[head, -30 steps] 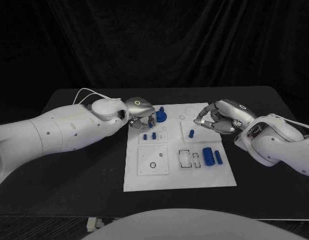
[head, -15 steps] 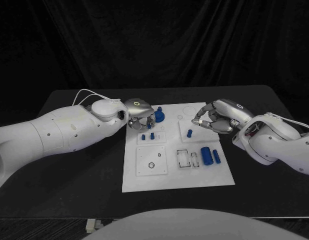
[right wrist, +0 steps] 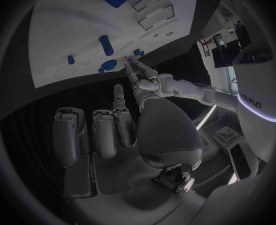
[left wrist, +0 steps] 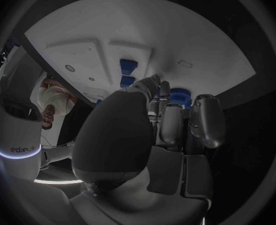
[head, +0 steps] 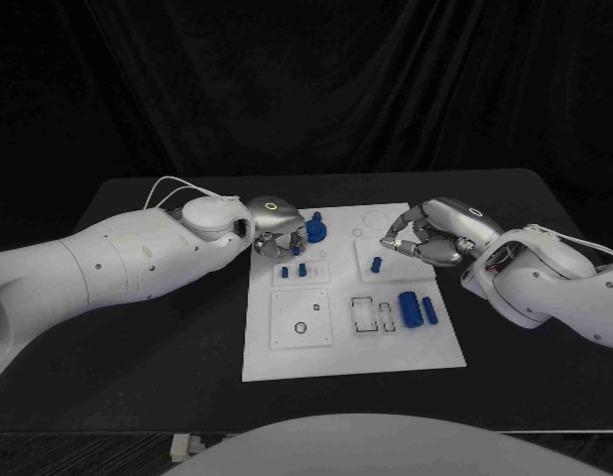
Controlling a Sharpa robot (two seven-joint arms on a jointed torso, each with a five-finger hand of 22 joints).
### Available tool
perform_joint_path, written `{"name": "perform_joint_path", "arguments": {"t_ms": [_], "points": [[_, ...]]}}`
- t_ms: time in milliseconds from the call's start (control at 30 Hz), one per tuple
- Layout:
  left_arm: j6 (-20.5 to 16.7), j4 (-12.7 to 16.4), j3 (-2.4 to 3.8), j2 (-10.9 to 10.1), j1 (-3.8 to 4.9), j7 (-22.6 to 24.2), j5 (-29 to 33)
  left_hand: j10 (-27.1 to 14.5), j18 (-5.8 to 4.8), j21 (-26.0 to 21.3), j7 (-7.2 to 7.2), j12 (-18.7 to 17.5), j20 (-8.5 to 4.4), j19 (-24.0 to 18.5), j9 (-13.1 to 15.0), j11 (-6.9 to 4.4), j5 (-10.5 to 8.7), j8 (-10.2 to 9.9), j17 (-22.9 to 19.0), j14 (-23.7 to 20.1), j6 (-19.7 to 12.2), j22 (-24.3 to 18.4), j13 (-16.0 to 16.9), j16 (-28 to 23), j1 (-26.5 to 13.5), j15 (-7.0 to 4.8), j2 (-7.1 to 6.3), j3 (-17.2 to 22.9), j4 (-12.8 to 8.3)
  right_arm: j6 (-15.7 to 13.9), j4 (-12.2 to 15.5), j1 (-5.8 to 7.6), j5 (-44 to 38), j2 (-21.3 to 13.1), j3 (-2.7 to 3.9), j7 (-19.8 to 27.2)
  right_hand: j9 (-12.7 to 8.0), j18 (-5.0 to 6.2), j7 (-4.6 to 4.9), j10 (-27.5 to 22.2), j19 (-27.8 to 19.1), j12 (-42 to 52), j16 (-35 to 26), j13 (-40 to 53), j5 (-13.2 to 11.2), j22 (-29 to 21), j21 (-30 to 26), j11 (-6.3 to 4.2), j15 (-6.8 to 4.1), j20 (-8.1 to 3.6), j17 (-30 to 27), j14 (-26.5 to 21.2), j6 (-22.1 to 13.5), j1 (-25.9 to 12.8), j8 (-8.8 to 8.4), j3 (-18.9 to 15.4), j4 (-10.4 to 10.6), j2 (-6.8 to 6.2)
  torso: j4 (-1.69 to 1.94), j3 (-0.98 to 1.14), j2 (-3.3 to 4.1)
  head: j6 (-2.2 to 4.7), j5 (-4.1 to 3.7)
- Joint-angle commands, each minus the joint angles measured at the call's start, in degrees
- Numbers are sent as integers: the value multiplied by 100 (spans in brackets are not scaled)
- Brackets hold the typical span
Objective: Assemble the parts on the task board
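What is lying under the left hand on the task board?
Under the left hand the white task board shows blue parts; its fingers cover whatever lies directly beneath them.

A black table (head: 150, 337) lies under the left hand (head: 276, 226) and the right hand (head: 429, 236), and its dark, matte top reaches well out to the side of each. Its far edge runs just behind both hands. Beyond that edge a black curtain (head: 321, 89) hangs in loose vertical folds.
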Motion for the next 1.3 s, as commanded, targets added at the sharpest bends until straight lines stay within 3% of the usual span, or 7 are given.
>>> {"name": "perform_joint_path", "arguments": {"t_ms": [33, 367, 533, 733, 967, 1300], "points": [[143, -15, 1, 8, -20, -14, 6, -45, 41, -45, -60, -43, 17, -50, -32, 42, 6, -92, -26, -52, -157, 919, -19, -34, -2, -5, -44, 40, -8, 47, 12, -17, -10, -7, 4, -100, -10, 21, 9, 56, 424, -27, -31, 210, 11, 1361, -21, -24, -25, -27, 688, 443, 17, 63, -11, -4, -25, 7, 0, 1, -1, 0, 5], [132, -12, 1, -19, -37, -42, 6, -79, 40, -66, -216, -115, 44, -49, -85, 95, -41, -164, -11, -50, -477, 921, -55, -19, -43, 29, -81, 51, 14, 58, 13, -21, -10, -17, 4, -109, -10, 20, 8, 56, 425, -26, -31, 213, 11, 1362, -20, -24, -26, -27, 688, 443, 21, 67, -10, -4, -26, 5, 0, 1, 0, 0, 14], [-15, -9, 1, -46, -41, -48, 6, -71, 39, -63, -251, -120, 49, -45, -95, 102, -46, -164, -13, -50, -536, 923, -58, -18, -44, 35, -87, 54, 16, 92, -8, -21, -10, -2, 4, -123, -10, 21, 8, 55, 424, -29, -32, 210, 11, 1361, -21, -24, -26, -27, 685, 443, 23, 68, -10, -4, -26, 4, 0, 1, 0, 0, 28], [-327, -32, 1, -100, -42, -36, 6, -68, 49, -129, -338, -168, 66, -58, -197, 123, -57, -170, -43, -56, -937, 912, -85, -28, -72, 48, -122, 39, 58, 78, -13, -20, -10, -39, 4, -124, -10, 23, 8, 46, 420, -46, -37, 189, 9, 1358, -30, -24, -26, -26, 676, 441, 26, 69, -9, -6, -25, 2, 1, 0, 1, 0, 29], [-706, 86, 2, -261, -42, -89, 6, -102, 71, -260, -357, -200, 73, -105, -232, 136, -62, -160, -254, -132, -1026, 880, -100, -153, -79, 57, -152, 17, 78, 65, -7, -19, -10, -101, 4, -138, -14, 29, 8, -53, 410, -250, -48, -55, 7, 1351, -51, -26, -27, -27, 655, 437, 26, 73, -13, -10, -20, -2, 0, 0, 2, 0, 9], [-1092, 409, 3, -594, -31, -184, 6, -108, 66, -236, -356, -207, 75, -97, -238, 136, -52, -150, -216, -124, -1028, 886, -104, -137, -57, 59, -152, 25, 74, 0, 12, -16, -10, -173, 5, -125, -50, 45, -28, 18, 387, -790, -118, -522, 22, 1328, -116, -70, -66, -60, 532, 419, 53, 148, -50, -25, -28, 34, 2, 0, -3, 0, 16]]}}
